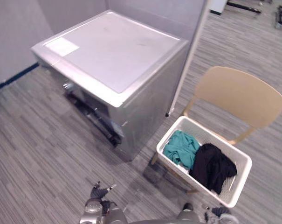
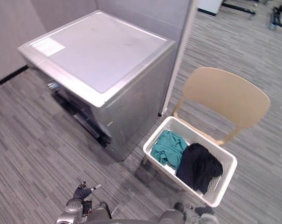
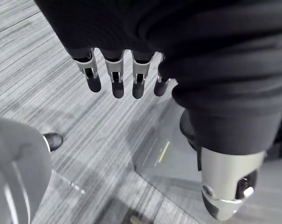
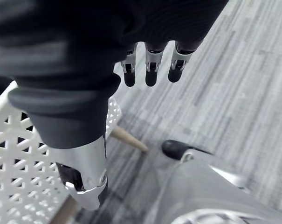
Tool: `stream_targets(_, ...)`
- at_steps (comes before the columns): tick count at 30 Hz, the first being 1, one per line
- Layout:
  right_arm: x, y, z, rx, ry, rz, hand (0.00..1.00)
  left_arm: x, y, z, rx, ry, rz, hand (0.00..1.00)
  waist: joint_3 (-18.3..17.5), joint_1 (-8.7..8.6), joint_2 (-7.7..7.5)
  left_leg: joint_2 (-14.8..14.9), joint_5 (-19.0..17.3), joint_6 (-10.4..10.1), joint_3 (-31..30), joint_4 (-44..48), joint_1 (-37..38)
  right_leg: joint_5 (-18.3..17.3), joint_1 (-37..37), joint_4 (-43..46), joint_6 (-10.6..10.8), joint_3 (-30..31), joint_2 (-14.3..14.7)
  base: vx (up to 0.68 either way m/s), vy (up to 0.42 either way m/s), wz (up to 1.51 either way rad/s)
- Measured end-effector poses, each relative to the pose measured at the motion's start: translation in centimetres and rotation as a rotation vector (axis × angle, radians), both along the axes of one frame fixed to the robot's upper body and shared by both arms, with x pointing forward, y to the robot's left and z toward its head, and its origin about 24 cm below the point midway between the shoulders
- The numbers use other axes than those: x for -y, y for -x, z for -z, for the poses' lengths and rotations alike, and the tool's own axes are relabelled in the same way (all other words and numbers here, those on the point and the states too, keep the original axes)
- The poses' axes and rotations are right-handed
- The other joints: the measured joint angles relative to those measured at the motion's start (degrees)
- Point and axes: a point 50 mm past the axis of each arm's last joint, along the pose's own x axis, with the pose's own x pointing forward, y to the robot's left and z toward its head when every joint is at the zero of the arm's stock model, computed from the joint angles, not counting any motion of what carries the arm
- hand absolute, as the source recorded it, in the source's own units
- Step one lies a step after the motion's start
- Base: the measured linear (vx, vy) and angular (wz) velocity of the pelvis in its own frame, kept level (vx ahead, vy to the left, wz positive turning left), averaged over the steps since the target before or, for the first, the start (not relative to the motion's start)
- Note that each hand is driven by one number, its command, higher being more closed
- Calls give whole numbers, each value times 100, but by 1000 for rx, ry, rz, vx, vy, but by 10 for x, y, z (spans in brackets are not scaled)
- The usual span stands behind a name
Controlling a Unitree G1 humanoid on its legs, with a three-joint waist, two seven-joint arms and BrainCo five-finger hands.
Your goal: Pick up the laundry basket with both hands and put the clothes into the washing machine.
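Laundry basket [image 1: 167, 161], white lattice, rests on the seat of a tan chair [image 1: 238, 93], just right of the silver washing machine [image 1: 117, 51]. Contents: teal garment [image 1: 182, 147] and black garment [image 1: 211, 166], side by side. Left hand [image 3: 113, 77] hangs over the floor, fingers straight and relaxed, holding nothing, well apart from the basket. Right hand [image 4: 150, 65], fingers likewise loose and empty, is near the basket's wall, not touching.
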Motion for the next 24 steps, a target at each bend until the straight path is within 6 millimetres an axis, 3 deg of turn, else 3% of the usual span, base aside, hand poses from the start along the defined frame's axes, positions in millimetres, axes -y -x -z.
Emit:
stream_targets(1,0,-13,-4,35,2,-17,0,1,-1,0,0,-1,12,0,65,5,87,-51,-19,58,17,-218,133,-245,-291,440,-399,290,106,-7,236,-29)
stream_targets(2,-6,-23,-6,56,-1,-55,0,0,-2,-1,1,-7,20,0,130,-23,133,-117,97,161,21,-527,330,-835,-525,979,-142,782,529,3,108,-9)
stream_targets(3,-9,-26,-6,63,-3,-75,0,0,-2,0,-5,-6,21,0,137,-49,130,-188,165,180,21,-687,438,-1121,-548,1158,-115,935,785,29,41,22)
stream_targets(4,-14,-34,-9,85,1,-118,0,5,-1,2,-11,8,22,0,187,-88,192,-351,331,190,7,-1079,707,-1757,-545,1265,-36,1327,1365,44,-22,31)
stream_targets(6,-16,-41,-12,108,3,-139,0,8,-2,2,-9,16,20,0,227,-100,167,-481,429,155,-156,-1213,765,-1892,-429,1031,166,1637,1647,31,-15,49)
stream_targets(7,-15,-43,-13,116,8,-136,0,17,-8,3,2,40,30,0,355,-178,250,-604,595,126,-350,-1409,803,-1860,-278,933,203,1466,1604,36,-29,66)
stream_targets(10,-20,-47,-14,136,-5,-131,0,18,-6,4,3,49,12,0,362,-190,268,-628,857,53,-484,-1796,850,-1861,-268,909,203,1272,1592,50,-75,42)
stream_targets(14,-25,-36,-11,125,-27,-104,0,24,4,8,-9,91,-53,0,413,-57,163,-525,1104,-81,-495,-2421,1349,-1785,194,531,146,1154,1766,59,-67,10)
stream_targets(20,-26,-33,-10,132,-48,-69,0,22,17,12,-39,103,-87,0,363,-50,93,-524,1318,-66,-278,-2829,1601,-1400,484,-143,175,1223,1863,41,23,-13)
stream_targets(24,-29,-44,-18,190,-30,-131,0,23,15,12,-35,113,-74,0,344,-41,79,-609,1437,-7,-288,-2836,1588,-1199,655,-475,207,1181,1809,-21,47,5)
